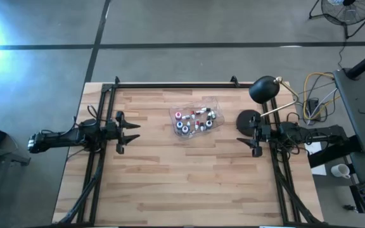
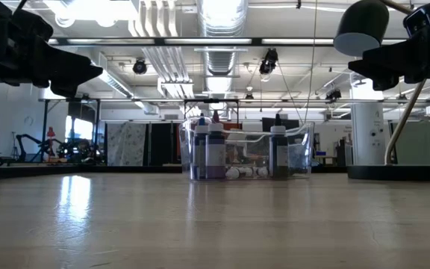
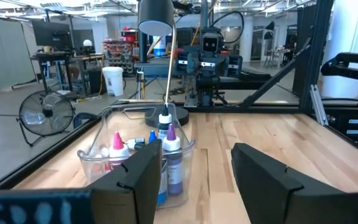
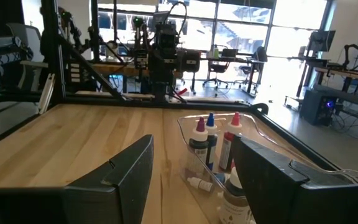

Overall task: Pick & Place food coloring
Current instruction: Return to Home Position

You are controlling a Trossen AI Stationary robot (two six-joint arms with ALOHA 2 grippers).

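All but finished: found food coloring (image 1: 195, 121) seemingly all inside clear tub (image 1: 211, 103); held left gripper (image 1: 130, 132) and right gripper (image 1: 243, 139) well apart, fingers splayed, empty; needed only homing.

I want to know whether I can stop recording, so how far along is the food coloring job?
Placing looks done: the tiny whitish dropper bottles with coloured caps sit in the clear plastic tub, and none shows on the light wooden table outside it. Nothing is in hand: the left gripper and right gripper are open and empty at the table's sides. Little seems left beyond parking the arms.
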